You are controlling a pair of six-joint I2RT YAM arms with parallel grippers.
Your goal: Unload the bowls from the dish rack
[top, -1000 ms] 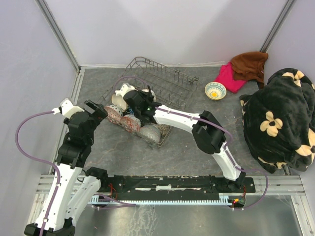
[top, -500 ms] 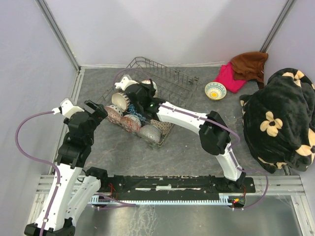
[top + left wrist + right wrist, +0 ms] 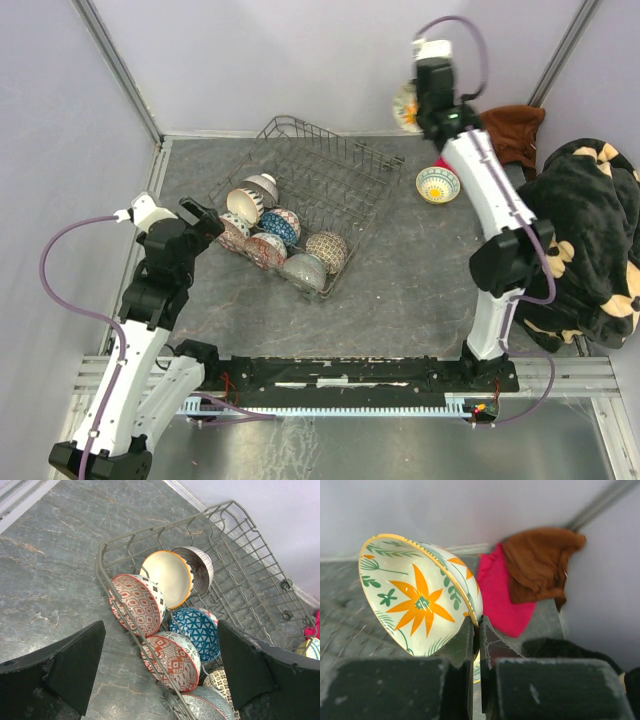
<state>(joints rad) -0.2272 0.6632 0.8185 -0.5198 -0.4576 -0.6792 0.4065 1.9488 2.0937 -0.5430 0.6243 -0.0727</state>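
At centre left of the top view, your left gripper [image 3: 197, 222] hangs with its fingers spread wide and empty, just beside the dish rack [image 3: 340, 170]. The bowls [image 3: 275, 235] crowd the rack's lower-left side. Bare grey table [image 3: 400, 280] lies open to the rack's right. At upper right, your right gripper [image 3: 476, 630] pinches the rim of a flowered bowl [image 3: 415, 597] in the air. A yellow-rimmed bowl [image 3: 438, 184], pink cloth [image 3: 468, 158], brown cloth [image 3: 508, 130] and black blanket [image 3: 575, 240] sit below.

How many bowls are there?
9. Seven in the dish rack: cream, striped, red, blue, orange, grey, speckled. An eighth bowl on the table by the pink cloth. A flowered bowl in the right fingers. Others may be hidden.
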